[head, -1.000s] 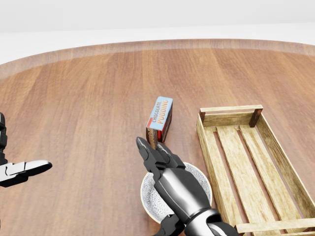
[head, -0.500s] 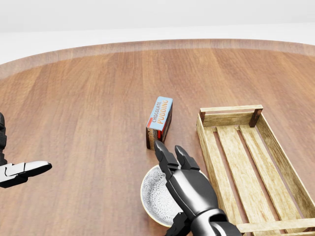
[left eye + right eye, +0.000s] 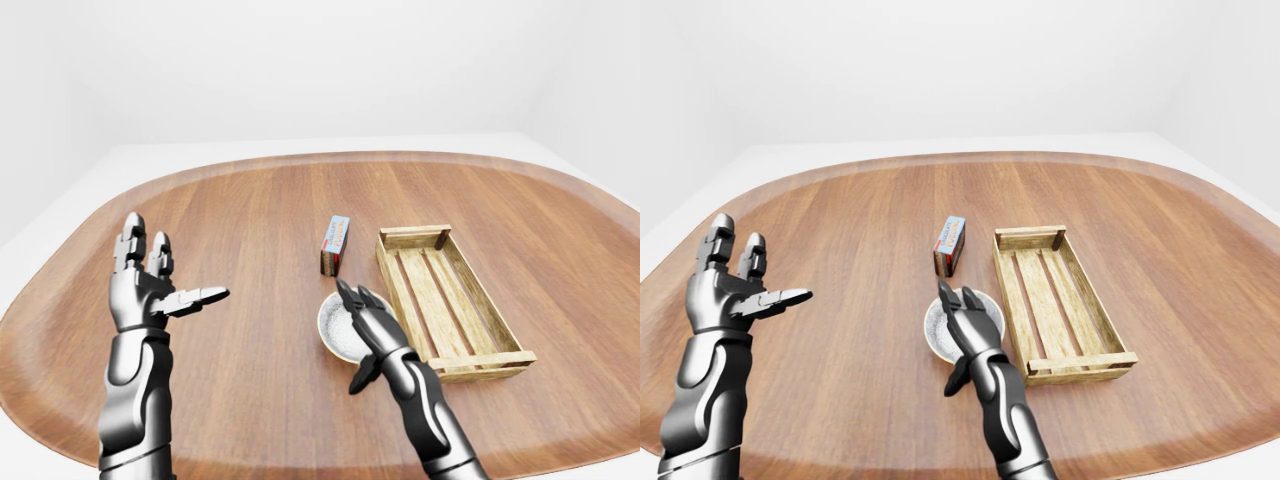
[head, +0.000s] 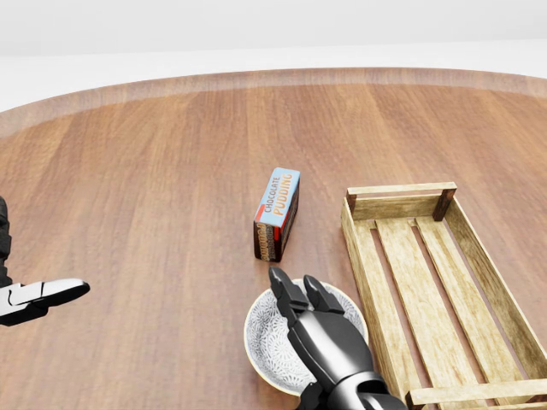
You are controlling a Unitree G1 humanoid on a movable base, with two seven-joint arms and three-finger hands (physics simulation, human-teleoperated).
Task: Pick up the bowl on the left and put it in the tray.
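Note:
A white patterned bowl (image 4: 266, 338) sits on the wooden table near the bottom of the head view, just left of the slatted wooden tray (image 4: 400, 189). My right hand (image 4: 296, 287) hovers over the bowl's right half with its fingers spread open and pointing toward the pudding box. It hides much of the bowl's inside, and I cannot tell whether it touches the bowl. My left hand (image 3: 150, 272) is raised far to the left in the left-eye view, open, palm turned inward, holding nothing. The tray holds nothing.
A chocolate pudding box (image 4: 277, 213) stands on edge just above the bowl, left of the tray's upper corner. The large oval table (image 3: 250, 210) spreads wide on all sides, with its rim near the bottom of the eye views.
My right hand has shifted right and drawn back toward the bottom of the head view, so its fingertips have left the pudding box's lower end and now lie over the bowl. The left hand has stayed still.

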